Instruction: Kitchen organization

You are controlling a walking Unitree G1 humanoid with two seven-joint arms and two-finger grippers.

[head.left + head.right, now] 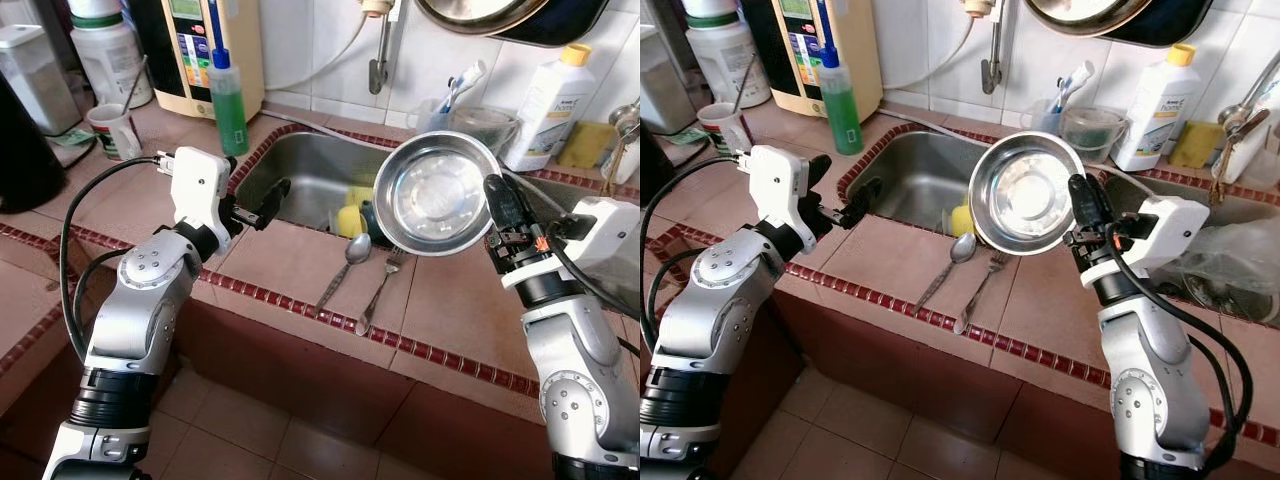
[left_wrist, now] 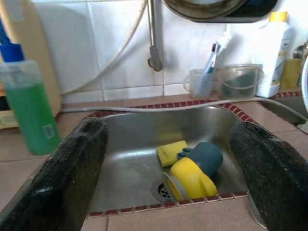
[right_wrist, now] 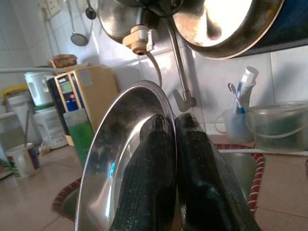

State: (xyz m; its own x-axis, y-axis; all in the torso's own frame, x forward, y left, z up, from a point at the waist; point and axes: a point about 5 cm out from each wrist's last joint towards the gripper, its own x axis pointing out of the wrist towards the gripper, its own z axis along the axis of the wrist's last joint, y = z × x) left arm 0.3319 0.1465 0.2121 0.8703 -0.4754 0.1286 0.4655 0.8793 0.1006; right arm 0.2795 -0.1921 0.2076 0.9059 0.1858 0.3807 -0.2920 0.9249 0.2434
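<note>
A steel bowl [image 1: 437, 192] is pinched by its rim between the closed fingers of the right gripper [image 1: 497, 196] and held tilted in the air above the tiled counter [image 1: 290, 262], just beside the sink [image 1: 300, 170]. The left gripper [image 1: 268, 202] is held with its fingers spread at the sink's near edge. A spoon [image 1: 345, 268] and a fork [image 1: 381, 289] are seen side by side on the counter below the bowl. A yellow sponge [image 2: 171, 152], a yellow cup and a dark blue cup [image 2: 195, 171] are seen in the sink basin.

The steel bowl [image 1: 437, 192] hides part of the sink [image 1: 300, 165] (its right side).
</note>
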